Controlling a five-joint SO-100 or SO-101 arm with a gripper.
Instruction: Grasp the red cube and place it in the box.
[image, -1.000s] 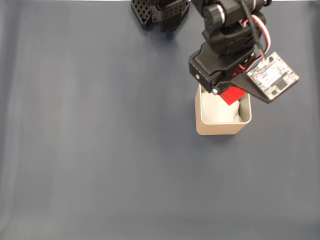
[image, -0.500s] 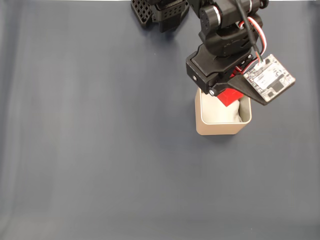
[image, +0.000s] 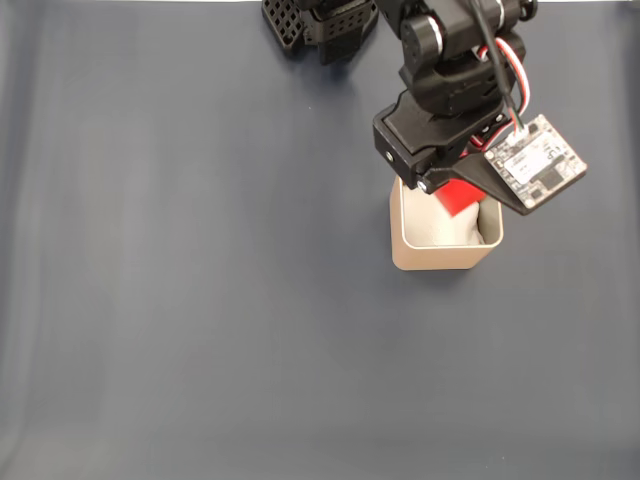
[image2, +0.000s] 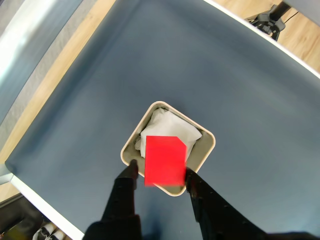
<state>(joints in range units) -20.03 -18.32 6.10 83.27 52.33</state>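
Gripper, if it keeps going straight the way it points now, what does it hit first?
Most likely the box: the gripper has just let go of the red cube right over its white padding, so the cube would probably land on that first. Depth is unclear.

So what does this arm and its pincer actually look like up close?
The arm is built of chunky matte black plastic blocks with round joints. Red, black and white wires loop along it to a small white circuit board with dark chips, mounted on a black bracket. In the wrist view, the pincer is two slim black fingers tapering to narrow tips.
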